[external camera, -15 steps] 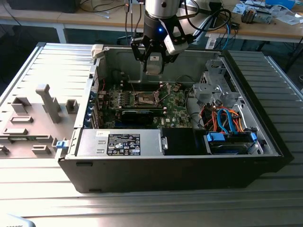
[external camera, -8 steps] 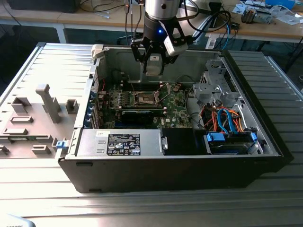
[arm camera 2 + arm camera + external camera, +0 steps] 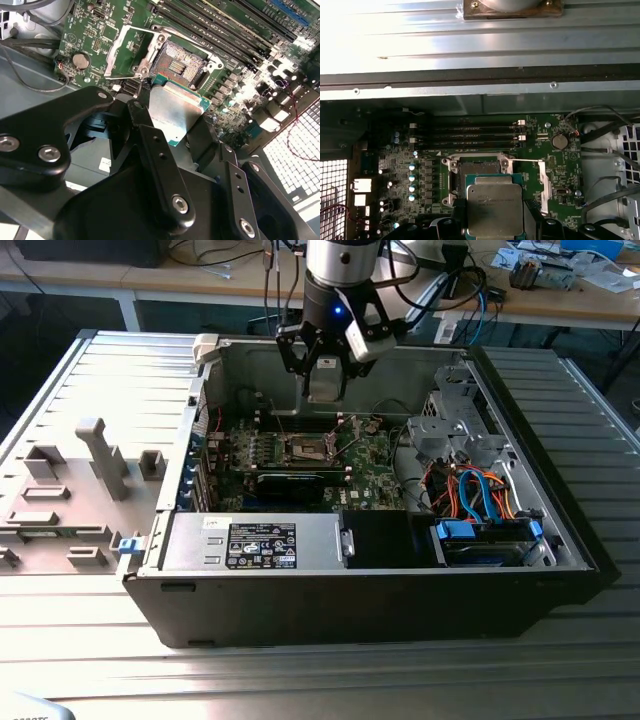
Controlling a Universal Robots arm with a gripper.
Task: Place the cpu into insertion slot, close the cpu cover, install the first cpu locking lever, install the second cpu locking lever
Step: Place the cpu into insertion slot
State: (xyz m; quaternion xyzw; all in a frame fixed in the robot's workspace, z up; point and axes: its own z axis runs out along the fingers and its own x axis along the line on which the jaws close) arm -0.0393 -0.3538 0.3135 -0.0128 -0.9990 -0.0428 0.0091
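Foreground: gripper [image 3: 172, 125], jaws clamped on the cpu [image 3: 177, 110] by its edges, clear of the motherboard [image 3: 100, 30]. Beyond: insertion slot [image 3: 182, 62], unfilled; cpu cover [image 3: 125, 50] swung open. In the exterior view, gripper at 12 o'clock of slot.

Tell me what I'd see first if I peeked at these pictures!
A big black gripper pinches the cpu, a shiny square chip, and hovers over the insertion slot on the green motherboard. All of this is inside an open computer case with orange and blue cables at the exterior view's right. The case lies on a ribbed metal table.
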